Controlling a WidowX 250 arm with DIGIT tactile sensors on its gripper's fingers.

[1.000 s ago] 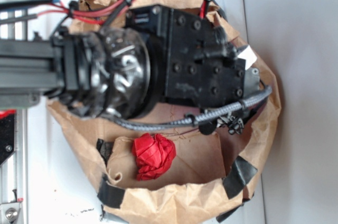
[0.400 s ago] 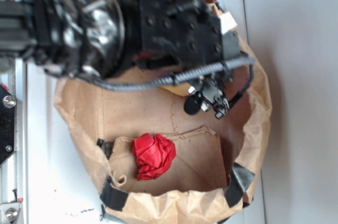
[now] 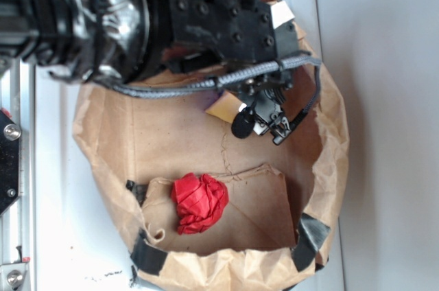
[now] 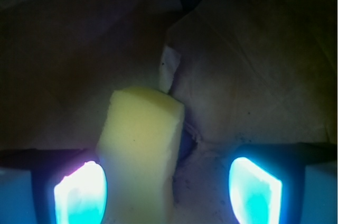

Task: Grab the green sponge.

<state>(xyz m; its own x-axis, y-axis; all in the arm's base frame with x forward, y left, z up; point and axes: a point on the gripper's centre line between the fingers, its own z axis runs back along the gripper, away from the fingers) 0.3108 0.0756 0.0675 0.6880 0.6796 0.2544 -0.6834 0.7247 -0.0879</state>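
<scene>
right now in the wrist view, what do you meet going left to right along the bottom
left glowing cyan finger pad -> pale-yellow foam sponge block -> crumpled brown paper bag floor -> right glowing cyan finger pad

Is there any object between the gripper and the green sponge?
Nothing visible blocks it. In the wrist view the green sponge lies between the open gripper's fingertips, close against one of them. The red cloth ball sits apart, elsewhere in the paper bag.
</scene>
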